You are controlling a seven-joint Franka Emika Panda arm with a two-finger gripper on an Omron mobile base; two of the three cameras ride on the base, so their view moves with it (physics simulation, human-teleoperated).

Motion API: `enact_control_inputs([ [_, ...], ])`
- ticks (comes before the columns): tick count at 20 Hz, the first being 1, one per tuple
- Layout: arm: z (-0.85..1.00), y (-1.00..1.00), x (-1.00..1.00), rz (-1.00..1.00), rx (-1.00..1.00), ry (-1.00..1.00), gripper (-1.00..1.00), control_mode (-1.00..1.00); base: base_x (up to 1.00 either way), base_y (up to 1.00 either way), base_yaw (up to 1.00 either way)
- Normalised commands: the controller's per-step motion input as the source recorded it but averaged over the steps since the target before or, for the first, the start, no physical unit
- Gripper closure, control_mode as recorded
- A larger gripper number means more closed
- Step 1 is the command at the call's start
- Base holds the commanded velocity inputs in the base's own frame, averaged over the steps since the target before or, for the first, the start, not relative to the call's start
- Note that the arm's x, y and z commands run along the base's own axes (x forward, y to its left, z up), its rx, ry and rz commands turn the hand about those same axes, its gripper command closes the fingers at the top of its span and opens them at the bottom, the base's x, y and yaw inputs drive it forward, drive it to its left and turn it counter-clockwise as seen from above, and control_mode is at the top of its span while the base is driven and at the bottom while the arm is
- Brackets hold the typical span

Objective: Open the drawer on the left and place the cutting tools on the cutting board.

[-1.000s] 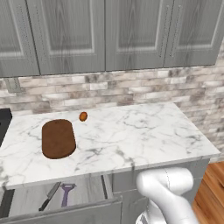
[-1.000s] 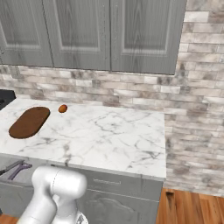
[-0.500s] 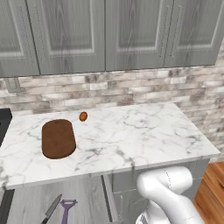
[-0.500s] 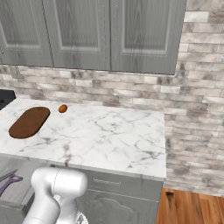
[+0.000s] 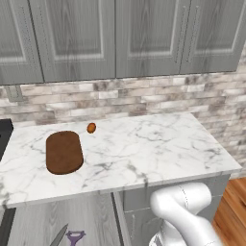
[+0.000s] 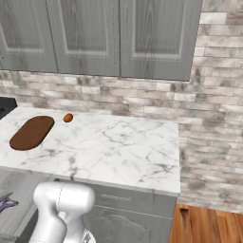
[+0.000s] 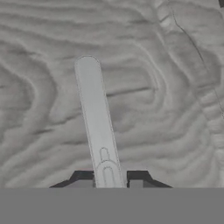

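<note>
Gripper (image 7: 108, 177) sits closed on the drawer handle (image 7: 97, 120), a thin silver bar between the two dark fingertips, seen against the grey grained drawer front (image 7: 166, 96). Drawer (image 5: 43, 223) is pulled out below the desk (image 5: 144, 149); knife (image 5: 58, 237) and purple peeler (image 5: 75, 237) lie inside, side by side. Cutting board (image 5: 63, 152) lies flat on the desk's left part, with a small orange-brown oval object (image 5: 91, 128) near its far right corner.
</note>
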Motion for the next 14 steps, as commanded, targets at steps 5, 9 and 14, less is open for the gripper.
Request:
enact_control_inputs([
  [5,-0.01,0.00,-0.13,0.00,0.00,0.00,-1.00,-1.00,0.00,0.00,0.00],
  [9,0.12,-0.02,-0.96,0.00,0.09,-0.02,-1.00,-1.00,0.00,0.00,0.00],
  [14,0.41,-0.19,-1.00,0.00,0.17,0.00,-1.00,-1.00,0.00,0.00,0.00],
])
